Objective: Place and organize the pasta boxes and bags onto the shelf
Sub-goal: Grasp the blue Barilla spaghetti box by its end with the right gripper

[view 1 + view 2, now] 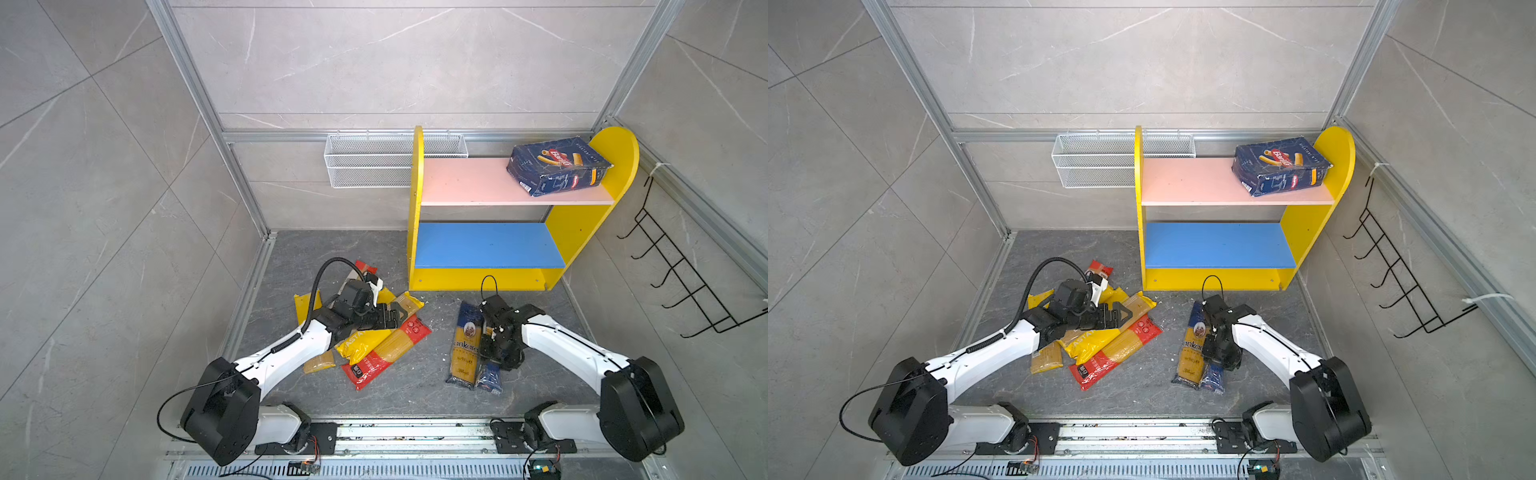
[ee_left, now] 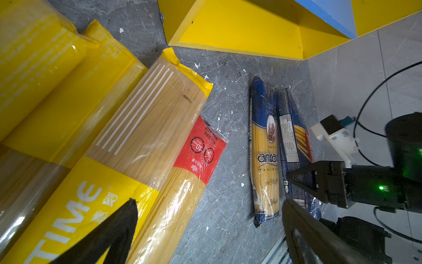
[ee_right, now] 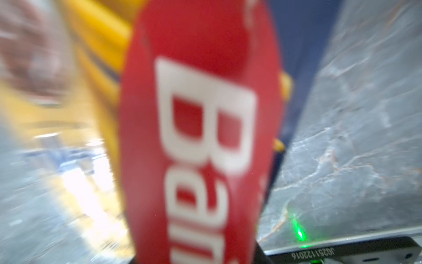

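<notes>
narrow Barilla bag: looking crinkly, probably light and slick; I'd be grabbing mid-length
right gripper [image 1: 489, 343]: sitting over it, can't tell if clamping
left gripper [image 1: 400, 312]: hanging wide open, empty

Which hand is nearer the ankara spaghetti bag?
Right. The right hand is at the narrow Barilla bag beside the ankara bag; the left hand is over the yellow packs, well apart.

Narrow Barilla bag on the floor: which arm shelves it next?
Right. The right gripper is down at the narrow Barilla bag; the left gripper is open over the yellow bags, farther away.
</notes>
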You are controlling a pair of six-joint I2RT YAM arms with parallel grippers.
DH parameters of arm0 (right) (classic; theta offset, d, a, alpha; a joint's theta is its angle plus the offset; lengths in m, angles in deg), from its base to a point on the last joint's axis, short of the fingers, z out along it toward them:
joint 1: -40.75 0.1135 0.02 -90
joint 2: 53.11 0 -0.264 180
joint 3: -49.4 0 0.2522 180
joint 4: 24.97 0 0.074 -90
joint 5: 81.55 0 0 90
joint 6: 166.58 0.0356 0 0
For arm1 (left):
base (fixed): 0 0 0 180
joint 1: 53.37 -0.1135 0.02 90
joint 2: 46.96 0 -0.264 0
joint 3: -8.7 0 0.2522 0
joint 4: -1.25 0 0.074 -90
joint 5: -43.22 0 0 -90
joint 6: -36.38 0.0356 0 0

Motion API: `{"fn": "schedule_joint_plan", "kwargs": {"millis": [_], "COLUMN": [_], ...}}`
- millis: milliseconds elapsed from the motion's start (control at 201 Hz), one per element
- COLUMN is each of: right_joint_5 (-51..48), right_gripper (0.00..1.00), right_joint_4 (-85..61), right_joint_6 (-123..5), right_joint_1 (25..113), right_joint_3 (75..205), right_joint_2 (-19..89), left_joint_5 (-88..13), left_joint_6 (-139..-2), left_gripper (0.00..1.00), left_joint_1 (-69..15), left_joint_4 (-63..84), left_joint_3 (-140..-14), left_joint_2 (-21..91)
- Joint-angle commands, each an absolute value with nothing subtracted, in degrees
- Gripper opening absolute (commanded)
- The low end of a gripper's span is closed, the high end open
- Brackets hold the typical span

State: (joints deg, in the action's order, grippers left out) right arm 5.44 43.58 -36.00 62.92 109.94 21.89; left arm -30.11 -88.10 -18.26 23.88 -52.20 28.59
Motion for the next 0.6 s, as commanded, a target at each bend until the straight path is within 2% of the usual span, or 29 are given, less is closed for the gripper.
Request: {"fn": "schedule_joint_plan", "kwargs": {"millis": [0, 592], "right_joint_5": [6.4, 3.6], "right_gripper": [0.37, 0.34], "right_joint_4": [47.1, 59.0], "right_joint_6": [-37.9, -40.8], "right_joint_1": [63.3, 63.3], "right_joint_3": [115.3, 131.1], "right_joint_2": [17.2, 5.4], "left_joint_5": [-30.9, -31.5], "left_joint_6": [-86.7, -86.4], "left_gripper": [1.0, 1.0], "left_joint_1": [-18.1, -18.1], "left_joint_4": [25.1, 27.5], "left_joint_3": [-53.0, -55.7], "left_joint_2": [26.5, 25.8]}}
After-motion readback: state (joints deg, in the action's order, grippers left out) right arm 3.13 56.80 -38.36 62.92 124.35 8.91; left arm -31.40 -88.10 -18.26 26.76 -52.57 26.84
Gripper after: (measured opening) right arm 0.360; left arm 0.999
